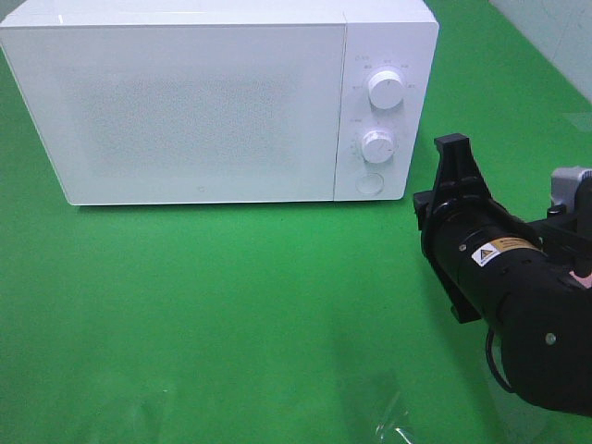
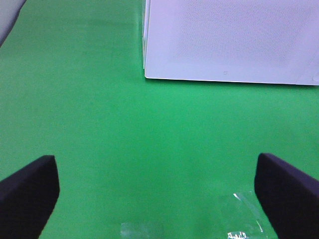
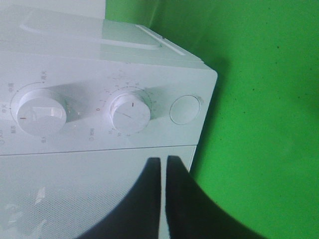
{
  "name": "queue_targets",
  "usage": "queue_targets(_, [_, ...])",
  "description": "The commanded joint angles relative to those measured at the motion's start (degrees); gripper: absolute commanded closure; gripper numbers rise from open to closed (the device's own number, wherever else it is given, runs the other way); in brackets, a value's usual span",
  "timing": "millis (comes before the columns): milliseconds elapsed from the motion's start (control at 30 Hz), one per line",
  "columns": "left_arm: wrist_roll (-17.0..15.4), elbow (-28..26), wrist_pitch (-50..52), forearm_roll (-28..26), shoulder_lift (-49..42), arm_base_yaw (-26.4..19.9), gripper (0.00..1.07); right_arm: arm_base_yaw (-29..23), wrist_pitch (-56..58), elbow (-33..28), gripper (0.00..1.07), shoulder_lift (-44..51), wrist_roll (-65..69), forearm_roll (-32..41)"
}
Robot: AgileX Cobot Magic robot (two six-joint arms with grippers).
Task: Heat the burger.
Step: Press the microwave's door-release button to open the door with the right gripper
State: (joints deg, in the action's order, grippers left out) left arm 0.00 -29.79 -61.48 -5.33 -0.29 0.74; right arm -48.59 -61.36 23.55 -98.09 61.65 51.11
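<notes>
The burger appears in no view. The microwave point(image 1: 194, 102) door is closed, so whether the burger sits inside cannot be told. The right claw point(image 3: 163, 167) is pressed together on nothing, near the microwave's front right corner, tips aimed at the control panel. The lower dial point(image 3: 130, 110) lies just ahead, the likely next target. The left claw point(image 2: 157, 172) is spread, empty, well apart from the microwave's left front. Only the right wrist view resolves the dial markings; only the high view shows the whole door.
</notes>
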Motion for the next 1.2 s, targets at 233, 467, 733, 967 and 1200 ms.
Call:
queue_targets(233, [0.0,0.2,0.4,-0.3,-1.3,0.2,0.07,0.1,1.9,0.3,1.07,-0.9,7.1,-1.0])
queue_targets(467, [0.0,0.2,0.4,-0.3,-1.3,0.2,0.07,3.8,1.7,1.9,1.07,-4.9,14.6,-10.8])
queue_targets(733, [0.0,0.2,0.4,-0.3,-1.3,0.2,0.07,9.7,2.6,6.2,1.07,-9.6,20.5,-20.3])
queue_targets(967, [0.0,0.2,0.4,-0.3,-1.3,0.2,0.07,12.3,5.1,9.5,1.07,-12.4,21.4,-22.5])
queue_targets(1200, [0.0,0.2,0.4,-0.3,-1.3,0.2,0.07,15.8,7.2,13.5,1.07,-15.4,23.6,-26.2])
